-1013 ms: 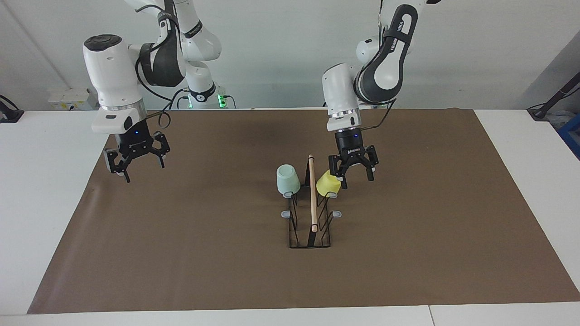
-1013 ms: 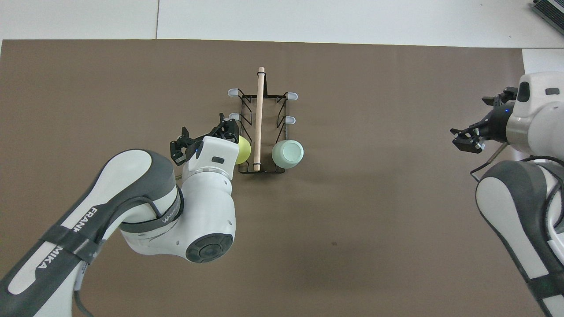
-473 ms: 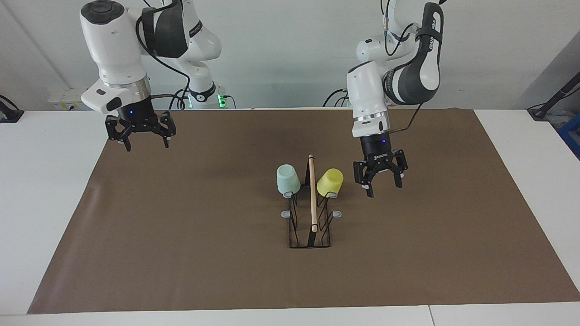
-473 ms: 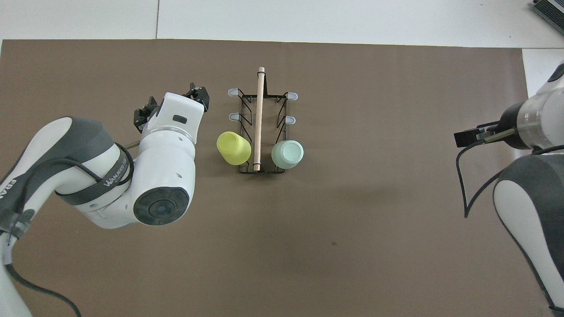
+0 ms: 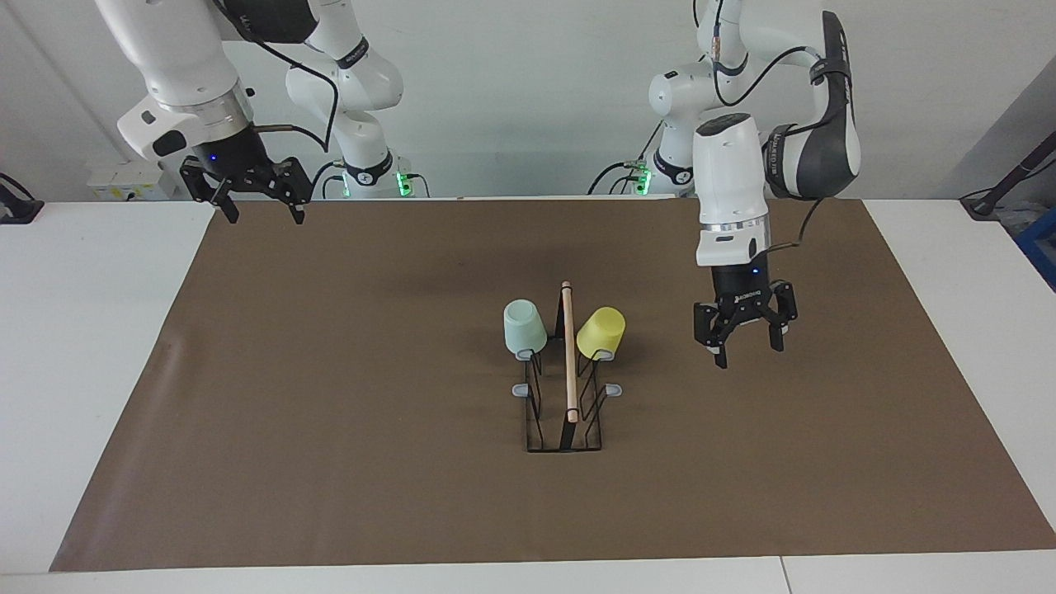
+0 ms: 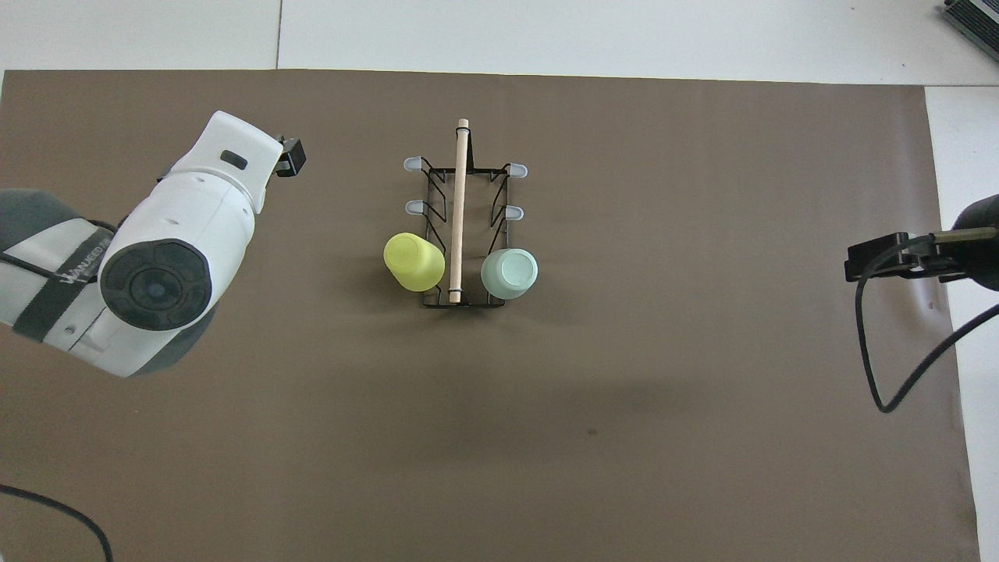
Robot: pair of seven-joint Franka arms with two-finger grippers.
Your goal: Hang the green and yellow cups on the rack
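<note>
Green cup (image 5: 524, 327) and yellow cup (image 5: 600, 332): two small tapered plastic cups, each inverted on a prong at the robots' end of the black wire rack (image 5: 564, 412), either side of its wooden rod (image 5: 568, 355); likely light, stiff and smooth-walled, best pinched across the side wall. Left gripper (image 5: 745, 330) hangs empty, fingers spread, over the brown mat (image 5: 330, 429) beside the yellow cup; right gripper (image 5: 247, 186), likewise spread and empty, hovers near the mat's right edge.
</note>
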